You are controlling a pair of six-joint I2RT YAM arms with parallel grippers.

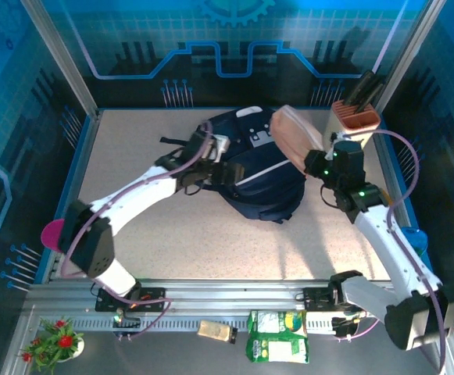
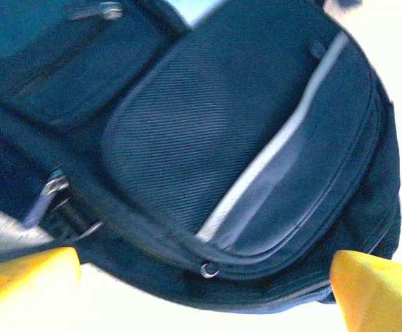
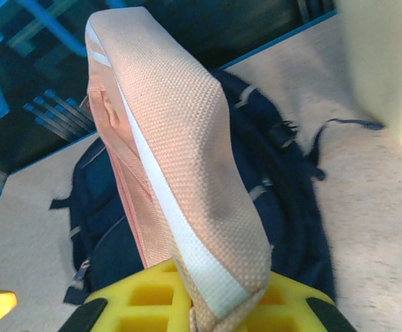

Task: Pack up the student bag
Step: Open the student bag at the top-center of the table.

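Lower end of peach pouch (image 3: 173,138) in right hand (image 3: 207,315), student bag (image 2: 242,138) past the left wrist view's edges

The student bag (image 1: 250,183) is dark navy, a fine ribbed weave with a pale grey-white stripe on the pocket, and the table (image 1: 211,250) is speckled beige. The pouch (image 3: 180,152) is peachy-pink with a dotted weave and a white band, same peach as the holder (image 1: 355,121) at the table's far right corner. Fingers (image 2: 377,294) on the left gripper (image 2: 201,287) are bright yellow.
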